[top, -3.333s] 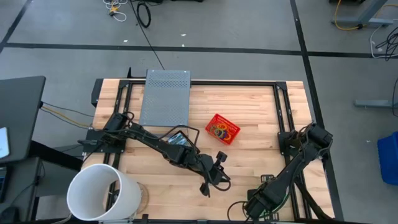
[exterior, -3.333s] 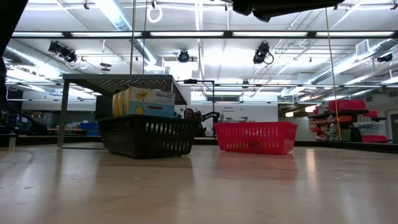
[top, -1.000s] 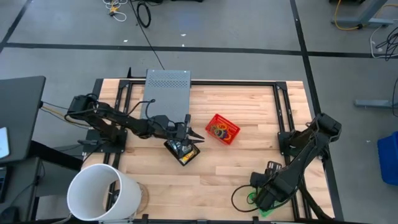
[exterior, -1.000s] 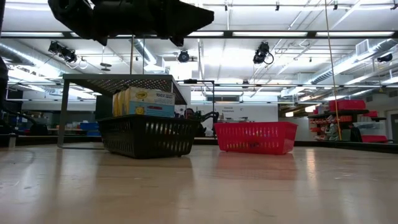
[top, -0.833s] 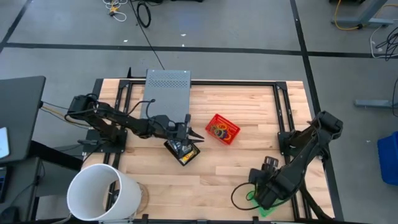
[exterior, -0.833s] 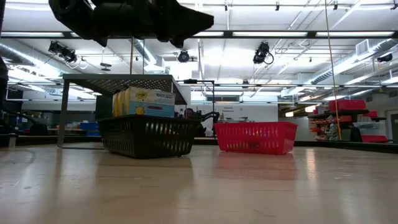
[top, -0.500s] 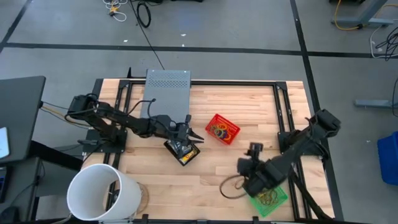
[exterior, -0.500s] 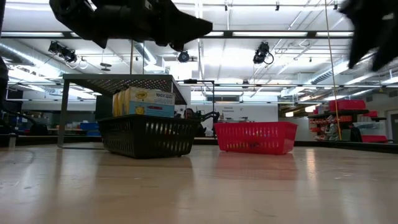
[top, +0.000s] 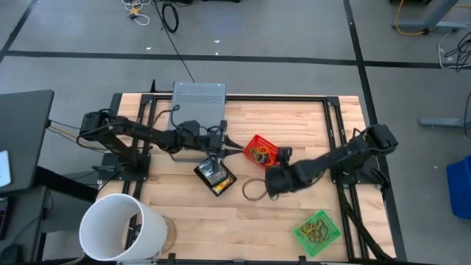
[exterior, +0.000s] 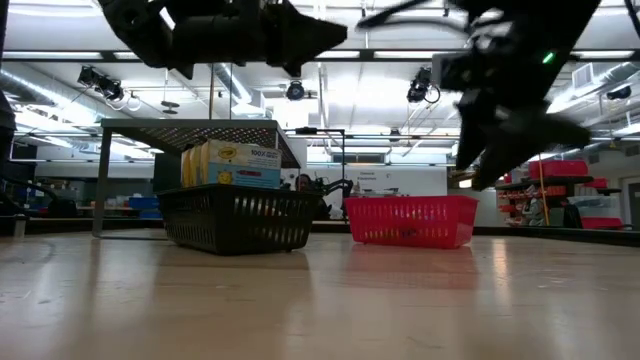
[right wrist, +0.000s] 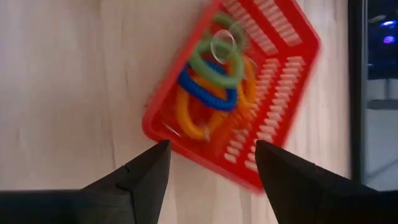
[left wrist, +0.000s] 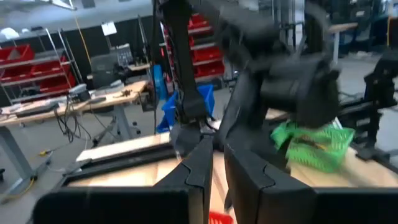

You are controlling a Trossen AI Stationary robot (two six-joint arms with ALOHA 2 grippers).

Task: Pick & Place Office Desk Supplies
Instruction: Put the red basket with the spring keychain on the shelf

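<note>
A black basket (top: 215, 175) near the table's middle holds yellow-and-green boxes (exterior: 232, 165). To its right stands a red basket (right wrist: 249, 93) with green, blue, orange and yellow loops (right wrist: 214, 68) lying in it. A green basket (top: 318, 228) with more loops sits at the near right. My left gripper (left wrist: 217, 168) hovers above the black basket, its fingers nearly together with nothing between them. My right gripper (right wrist: 208, 168) hangs open just above the red basket's near-right side (top: 271, 171), pointing down.
A grey perforated metal stand (top: 196, 114) occupies the far left-middle of the table. A large white bucket (top: 121, 228) stands at the near left corner. A cable loop (top: 254, 190) hangs from my right arm over bare wood between the baskets.
My right gripper has swung from the near right corner, above the green basket, toward the table's middle and far edge, stopping beside the red basket; it has opened. The green basket now shows uncovered. My left gripper has moved a long way toward the far edge above the black basket.
</note>
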